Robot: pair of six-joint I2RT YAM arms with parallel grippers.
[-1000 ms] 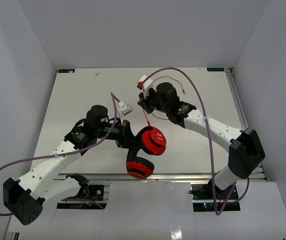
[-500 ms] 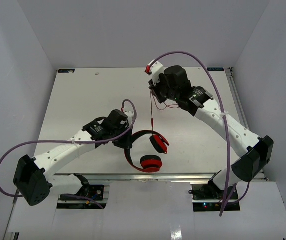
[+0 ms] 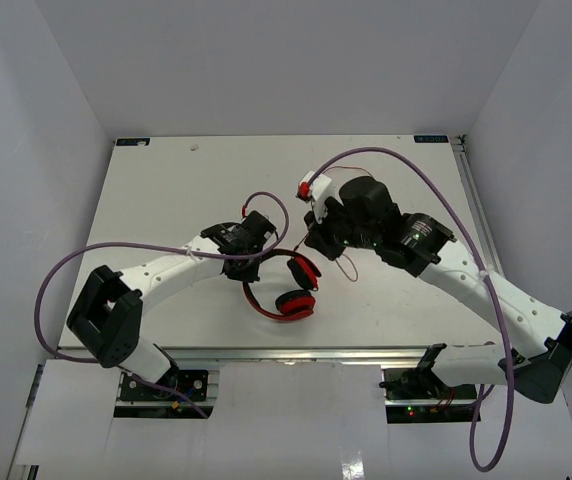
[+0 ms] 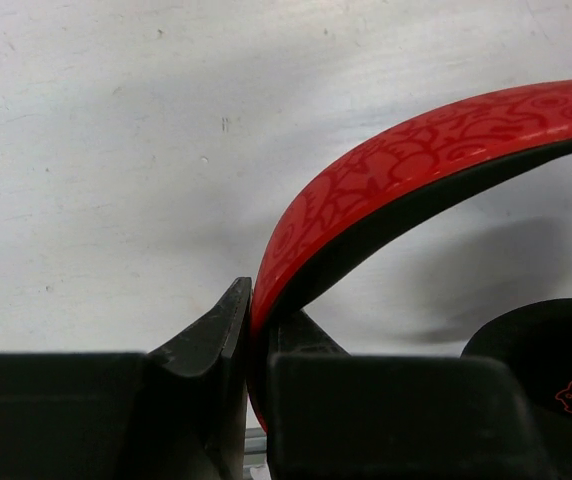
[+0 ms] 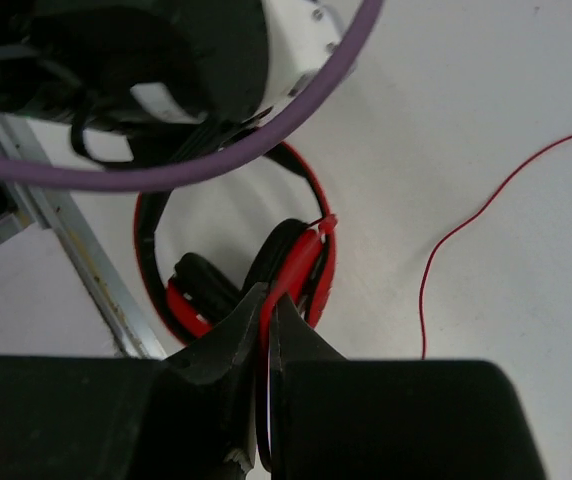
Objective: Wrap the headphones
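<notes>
The headphones (image 3: 284, 288) lie near the table's front middle, with the red headband (image 3: 256, 305) curving to the left and both earcups (image 3: 294, 303) to the right. My left gripper (image 3: 253, 272) is shut on the headband (image 4: 416, 160), its jaws (image 4: 254, 320) pinching the band's left side. My right gripper (image 3: 316, 245) hangs just right of the upper earcup. It is shut (image 5: 269, 315) on the thin red cable, which runs from between the jaws to the earcup (image 5: 301, 262). A loose length of cable (image 5: 466, 215) lies on the table to the right.
The purple arm cables (image 3: 266, 200) loop above the headphones, and one crosses the right wrist view (image 5: 296, 110). The aluminium rail (image 3: 266, 352) marks the table's front edge close to the headphones. White walls stand at the left, the back and the right.
My right gripper has risen a little and moved toward the front of the table, bringing the cable. My left arm has swung and the headphones have shifted a little left and back.
</notes>
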